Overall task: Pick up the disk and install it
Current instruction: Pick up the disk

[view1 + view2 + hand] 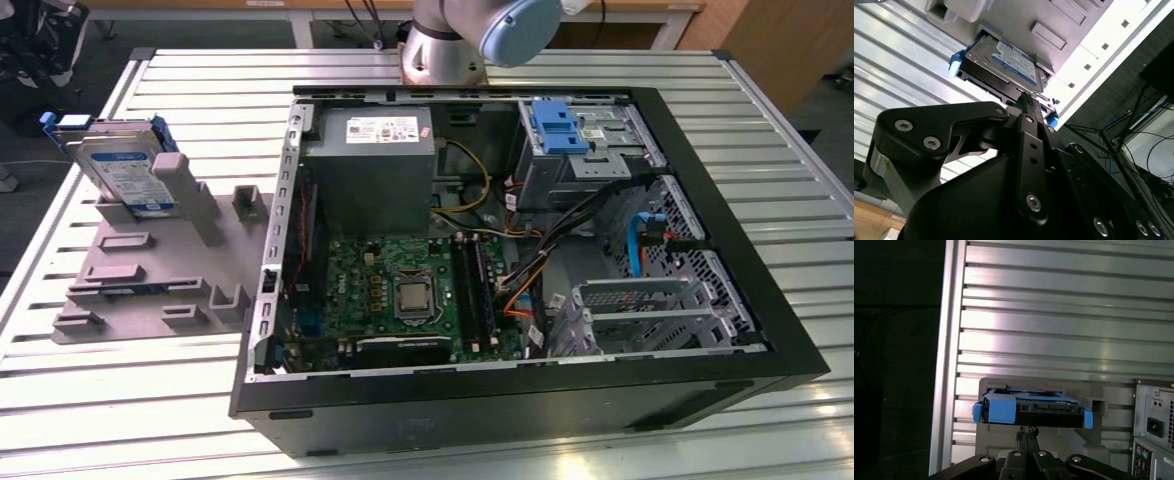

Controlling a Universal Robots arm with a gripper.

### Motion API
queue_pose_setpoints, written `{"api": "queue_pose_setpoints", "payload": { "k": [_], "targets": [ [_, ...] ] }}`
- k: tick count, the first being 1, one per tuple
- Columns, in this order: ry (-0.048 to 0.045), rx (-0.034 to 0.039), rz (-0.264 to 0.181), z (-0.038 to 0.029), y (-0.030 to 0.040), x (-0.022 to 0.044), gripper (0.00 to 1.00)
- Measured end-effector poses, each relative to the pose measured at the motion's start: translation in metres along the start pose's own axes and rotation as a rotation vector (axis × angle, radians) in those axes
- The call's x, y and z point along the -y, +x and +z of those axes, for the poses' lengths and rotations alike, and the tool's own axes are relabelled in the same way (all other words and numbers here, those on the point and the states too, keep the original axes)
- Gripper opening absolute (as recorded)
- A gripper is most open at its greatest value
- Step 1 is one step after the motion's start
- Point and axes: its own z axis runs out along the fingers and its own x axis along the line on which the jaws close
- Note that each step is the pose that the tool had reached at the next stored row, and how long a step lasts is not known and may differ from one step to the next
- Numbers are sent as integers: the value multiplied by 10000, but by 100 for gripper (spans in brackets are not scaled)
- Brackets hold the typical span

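**Disk in its holder beside the computer case, gripper closed on nothing**

The computer case [534, 410] lies open on a ribbed metal table [200, 75]. The disk [123, 170] is outside the case, off to the exterior view's left of it. It stands on edge and leans back in a grey plastic holder [147, 270] that rests on the table just beside the case wall. Its white-and-blue label faces up and outward, and blue rails run along its sides.

Inside the case, a grey box [367, 165] with a small white sticker sits against the far wall. A green circuit board [400, 290] lies in front of that box. A bare blue bracket [554, 125] sits in the far corner of the case, on the exterior view's right. The arm [447, 45] rises from the table just behind the case's far wall.

In both wrist views the gripper [1026, 100] [1026, 432] points toward the disk [1004, 62] [1031, 407]. Its two black fingers are drawn together at the tips, with nothing between them. Whether the tips touch the disk cannot be told. The first wrist view also shows the case's back panel, close beside the holder.
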Motion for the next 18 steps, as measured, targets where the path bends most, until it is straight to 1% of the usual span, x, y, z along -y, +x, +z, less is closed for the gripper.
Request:
{"api": "queue_pose_setpoints", "payload": {
  "k": [3, 8, 9, 11, 13, 18],
  "targets": [
    [-7, -16, -376, 0, 0, 0, 11],
    [-23, -51, -1252, 0, 0, 0, 11],
    [-24, -53, -1324, 0, 0, 0, 11],
    [-25, -55, -1334, 0, 0, 0, 11],
    [-31, -65, -1621, 0, 0, 0, 11],
    [-31, -66, -1635, 0, 0, 0, 11]
  ]
}}
